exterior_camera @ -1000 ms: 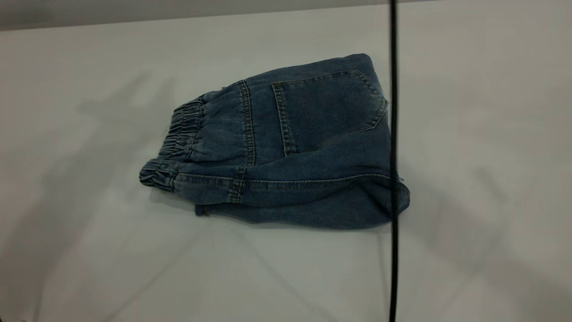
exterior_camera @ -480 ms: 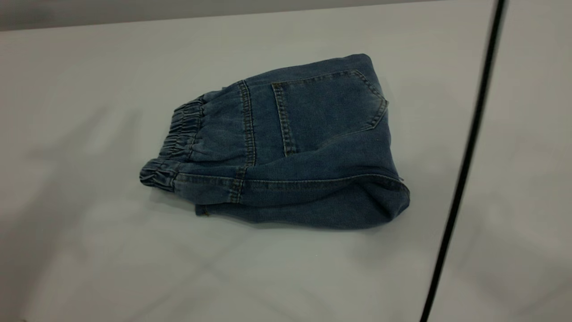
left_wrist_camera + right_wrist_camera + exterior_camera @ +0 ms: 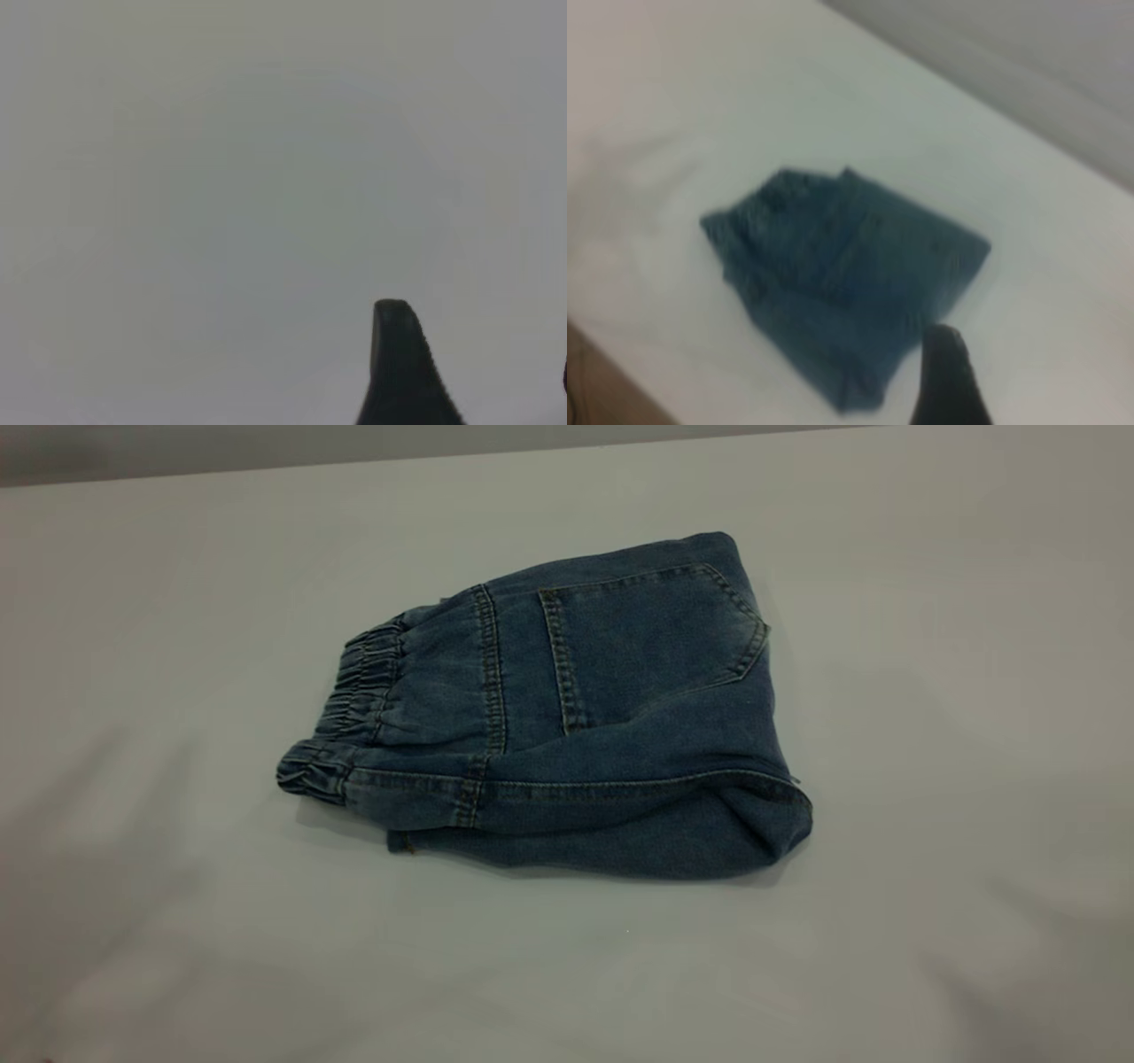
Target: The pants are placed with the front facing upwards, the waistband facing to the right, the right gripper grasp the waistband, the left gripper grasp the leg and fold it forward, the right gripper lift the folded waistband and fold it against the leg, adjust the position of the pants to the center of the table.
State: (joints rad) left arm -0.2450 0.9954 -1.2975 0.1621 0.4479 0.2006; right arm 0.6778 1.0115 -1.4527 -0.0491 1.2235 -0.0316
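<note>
Steep overhead view; two wrist views

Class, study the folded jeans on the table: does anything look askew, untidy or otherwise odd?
Slightly untidy: the pants lie folded at a slant on the table, the waistband bunched at the exterior view's left, and a lower layer pokes out along the near edge. Nothing looks damaged.
</note>
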